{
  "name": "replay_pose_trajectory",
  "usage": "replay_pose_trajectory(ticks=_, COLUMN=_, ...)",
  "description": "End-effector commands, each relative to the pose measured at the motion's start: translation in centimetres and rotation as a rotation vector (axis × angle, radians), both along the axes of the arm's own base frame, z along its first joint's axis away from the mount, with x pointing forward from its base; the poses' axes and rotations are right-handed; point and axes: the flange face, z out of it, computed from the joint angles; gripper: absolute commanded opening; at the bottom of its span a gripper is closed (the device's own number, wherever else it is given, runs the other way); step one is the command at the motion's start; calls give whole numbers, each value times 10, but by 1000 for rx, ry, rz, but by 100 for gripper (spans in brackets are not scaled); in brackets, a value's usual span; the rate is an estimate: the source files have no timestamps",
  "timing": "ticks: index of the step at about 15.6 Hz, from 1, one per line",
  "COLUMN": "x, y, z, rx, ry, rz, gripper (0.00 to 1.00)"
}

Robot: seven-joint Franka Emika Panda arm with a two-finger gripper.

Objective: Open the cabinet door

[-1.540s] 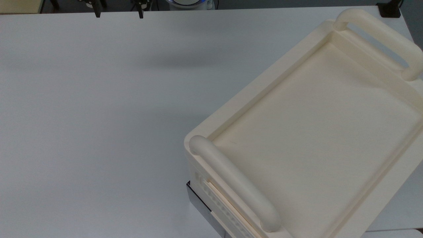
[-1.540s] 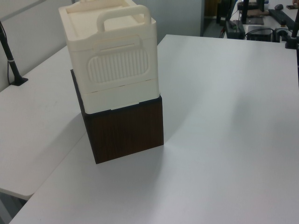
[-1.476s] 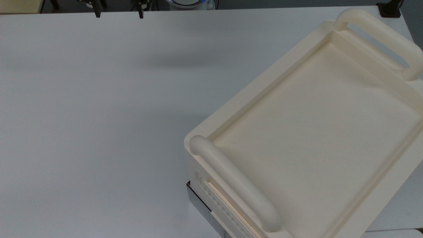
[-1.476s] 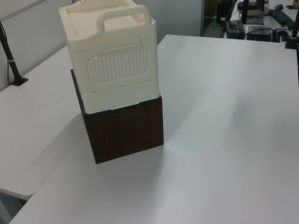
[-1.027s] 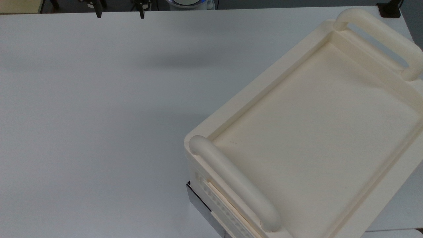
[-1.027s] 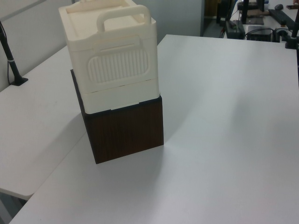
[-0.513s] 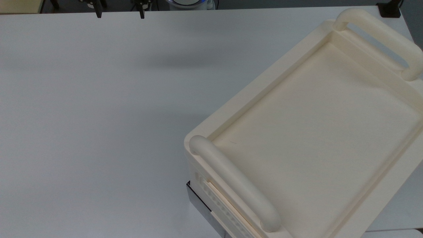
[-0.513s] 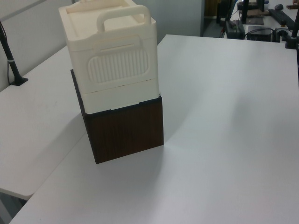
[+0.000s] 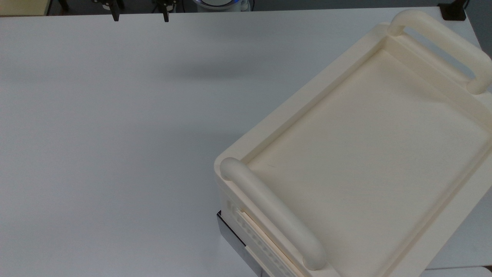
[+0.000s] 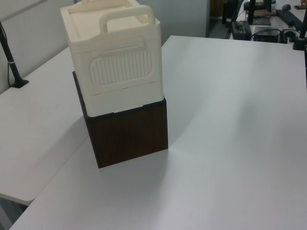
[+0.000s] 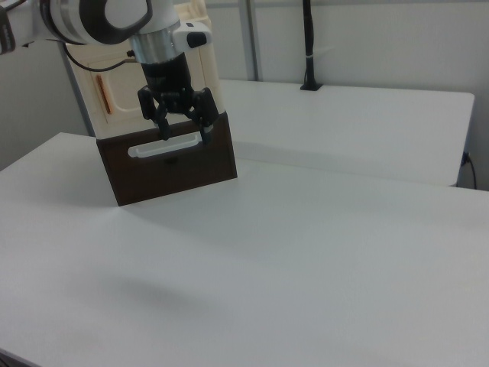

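While the white counter (image 11: 321, 252) spreads bare beside a grey wall, the claw (image 11: 183, 138) hangs open, holding nothing, before the cabinet (image 11: 172, 164).

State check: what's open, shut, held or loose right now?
gripper: open, holding nothing, up in the air.
cabinet door: looks shut, flush with the cabinet's side; its copper handle is untouched.
brown base: front with the white bar handle looks shut.
cabinet: upright on the table.
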Motion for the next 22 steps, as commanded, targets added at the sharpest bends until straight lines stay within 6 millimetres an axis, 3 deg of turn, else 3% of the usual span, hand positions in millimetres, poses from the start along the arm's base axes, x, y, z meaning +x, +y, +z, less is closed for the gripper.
replay_pose_trajectory(ticks=1, x=-1, y=11, z=-2, rx=8, ry=-18, rz=32, gripper=100)
replay_pose_trajectory(ticks=6, x=3, y=56, z=2, rx=8, ry=-25, rz=162, gripper=100)
replay_pose_trajectory(ticks=12, x=0, y=142, z=15, rx=18, ry=-63, rz=311, gripper=100)
replay_pose_trajectory(ticks=14, x=1, y=162, z=25, rx=34, ry=-99, rz=343, gripper=100)
replay_pose_trajectory(ticks=19, x=27, y=206, z=29, rx=86, ry=-284, rz=395, gripper=100)
replay_pose_trajectory(ticks=22, x=36, y=226, z=28, rx=160, ry=-358, rz=399, gripper=86)
